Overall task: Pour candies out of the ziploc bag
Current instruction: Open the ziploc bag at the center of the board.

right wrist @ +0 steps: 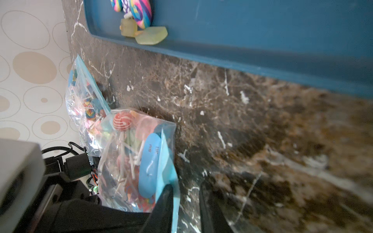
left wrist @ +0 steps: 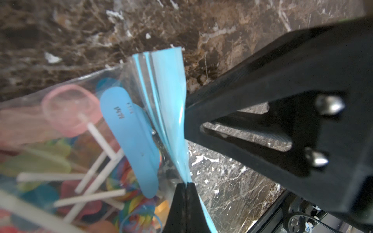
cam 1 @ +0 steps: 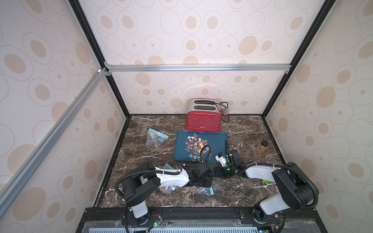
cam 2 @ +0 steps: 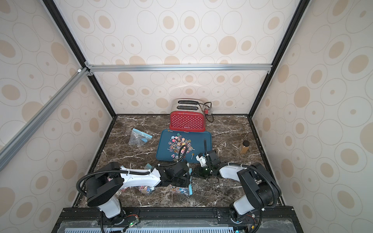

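Note:
The clear ziploc bag [left wrist: 113,80] lies on the marble near the front, full of candies [left wrist: 80,161] on white sticks. My left gripper [left wrist: 186,184] is shut on the bag's blue zip strip [left wrist: 167,96]. My right gripper [right wrist: 185,184] is open, and the edge of that strip [right wrist: 167,161] lies against one of its fingers [right wrist: 165,201]. In the left wrist view a right finger [left wrist: 262,84] touches the strip from the side. In both top views the bag [cam 1: 201,190] [cam 2: 181,189] shows just in front of the two grippers.
A blue tray [cam 1: 220,139] behind the grippers holds a heap of loose candies [cam 1: 194,145]. A second full bag [cam 1: 167,189] lies under the left arm. An empty bag [cam 1: 155,137] is at the back left, a red toaster [cam 1: 202,121] behind the tray, and a bottle [cam 1: 262,146] at the right.

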`<state>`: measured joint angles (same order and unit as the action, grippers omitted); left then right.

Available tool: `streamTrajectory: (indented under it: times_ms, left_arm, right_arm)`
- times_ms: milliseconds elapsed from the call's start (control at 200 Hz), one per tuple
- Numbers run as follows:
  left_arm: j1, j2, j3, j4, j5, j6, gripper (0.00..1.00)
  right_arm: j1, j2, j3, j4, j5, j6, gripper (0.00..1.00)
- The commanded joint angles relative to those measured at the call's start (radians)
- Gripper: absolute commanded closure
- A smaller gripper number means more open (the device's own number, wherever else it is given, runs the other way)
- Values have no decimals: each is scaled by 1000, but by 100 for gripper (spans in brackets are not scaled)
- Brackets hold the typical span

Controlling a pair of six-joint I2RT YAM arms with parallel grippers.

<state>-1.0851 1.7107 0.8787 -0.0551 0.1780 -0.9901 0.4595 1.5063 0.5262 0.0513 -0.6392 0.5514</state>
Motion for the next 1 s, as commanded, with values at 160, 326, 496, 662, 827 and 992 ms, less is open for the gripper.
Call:
streamTrajectory:
  times_ms: [160, 326, 496, 662, 827, 992]
  left_arm:
    - [5, -29, -9, 13, 9, 1, 100]
    - [5, -28, -10, 15, 14, 2, 100]
    - [5, -20, -9, 21, 16, 2, 100]
    - [5, -21, -7, 20, 16, 3, 100]
    - [7, -26, -9, 19, 11, 4, 100]
    - [5, -31, -12, 16, 7, 2, 100]
  right_arm:
    - [11, 6, -3, 17, -5, -8, 74]
    - [11, 9, 1, 43, -35, -7, 74]
    - [17, 2, -5, 76, -69, -8, 75]
    - [22, 16, -5, 78, -70, -14, 75]
    - [25, 38, -11, 91, -68, -14, 77]
    - [35, 57, -4, 99, -70, -13, 81]
